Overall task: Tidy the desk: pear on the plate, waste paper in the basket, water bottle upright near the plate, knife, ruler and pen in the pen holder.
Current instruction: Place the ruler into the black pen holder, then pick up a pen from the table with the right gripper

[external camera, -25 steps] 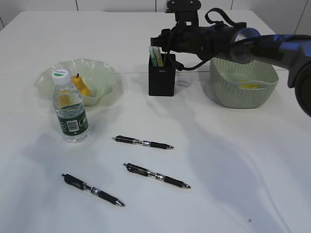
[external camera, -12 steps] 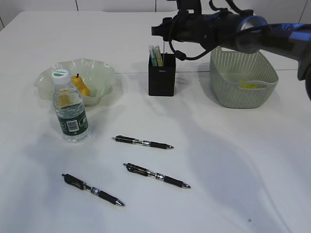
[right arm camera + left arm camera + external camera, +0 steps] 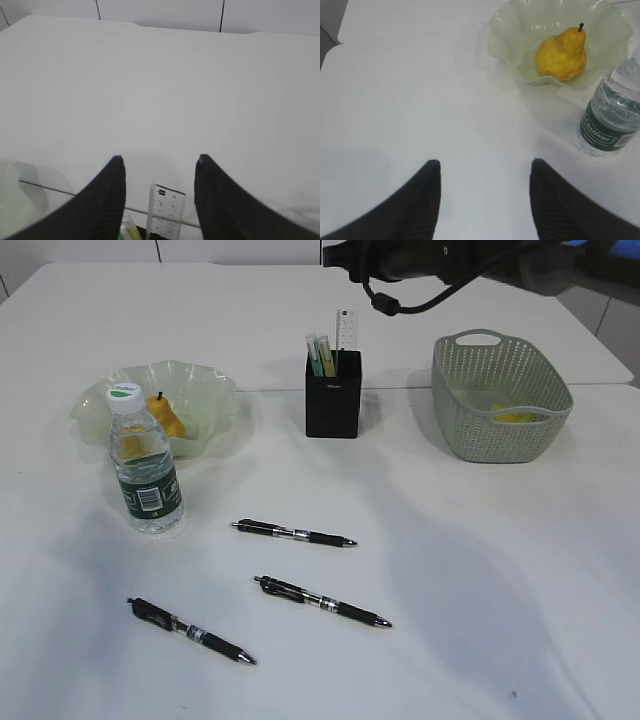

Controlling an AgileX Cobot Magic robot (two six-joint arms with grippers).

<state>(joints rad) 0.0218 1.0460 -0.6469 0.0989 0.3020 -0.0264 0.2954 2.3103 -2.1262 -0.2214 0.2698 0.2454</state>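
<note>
The yellow pear [image 3: 167, 417] lies on the pale green plate [image 3: 215, 388]; it also shows in the left wrist view [image 3: 561, 53]. The water bottle [image 3: 144, 464] stands upright in front of the plate. The black pen holder [image 3: 333, 392] holds a clear ruler [image 3: 345, 330] and green-yellow items. Three black pens [image 3: 294, 534] [image 3: 322, 602] [image 3: 190, 631] lie on the table. Yellow paper [image 3: 512, 416] lies in the green basket [image 3: 500, 390]. My right gripper [image 3: 159, 161] is open and empty above the ruler [image 3: 165, 212]. My left gripper [image 3: 484, 165] is open and empty over bare table left of the plate [image 3: 510, 30].
My right arm [image 3: 450, 260] crosses the top edge of the exterior view, above the holder. A table seam runs behind the holder and basket. The bottle shows at the right edge of the left wrist view [image 3: 615, 117].
My right arm has risen from the pen holder toward the top of the view, leaving the ruler standing in the holder. Nothing else moved.
</note>
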